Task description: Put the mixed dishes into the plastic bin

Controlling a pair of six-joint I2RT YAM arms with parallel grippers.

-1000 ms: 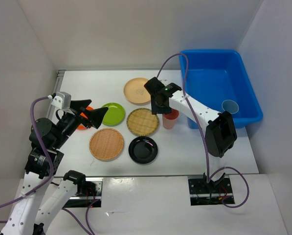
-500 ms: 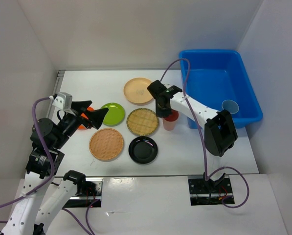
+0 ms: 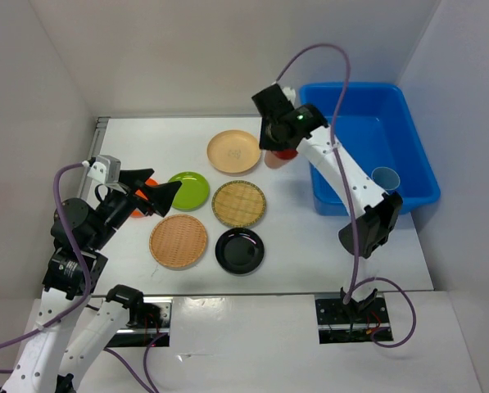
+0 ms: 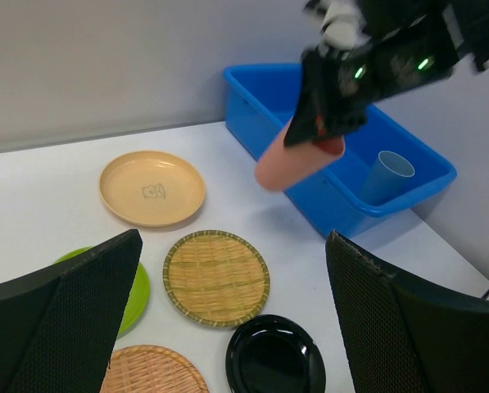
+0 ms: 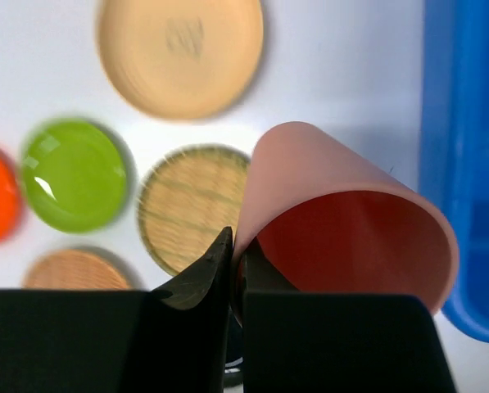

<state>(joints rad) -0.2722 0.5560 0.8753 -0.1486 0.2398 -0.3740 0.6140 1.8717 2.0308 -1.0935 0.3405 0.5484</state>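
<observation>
pink cup (image 5: 342,221): looks like light, stiff plastic, smooth and likely a bit slippery, so the thin rim wall is the place to pinch. that's the hold here: the right hand (image 5: 234,250) is clamped on the rim wall, and the cup is tipped sideways, clear of the tabletop (image 3: 146,139). from overhead it hangs upper centre, just left of the plastic bin (image 3: 367,139), not yet over it. left hand (image 3: 156,190) at centre left gapes wide, holding nothing.

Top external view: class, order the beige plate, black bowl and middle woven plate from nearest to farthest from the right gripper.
1. Beige plate, just left of the right gripper.
2. Middle woven plate, mid-table.
3. Black bowl, toward the near edge.
</observation>
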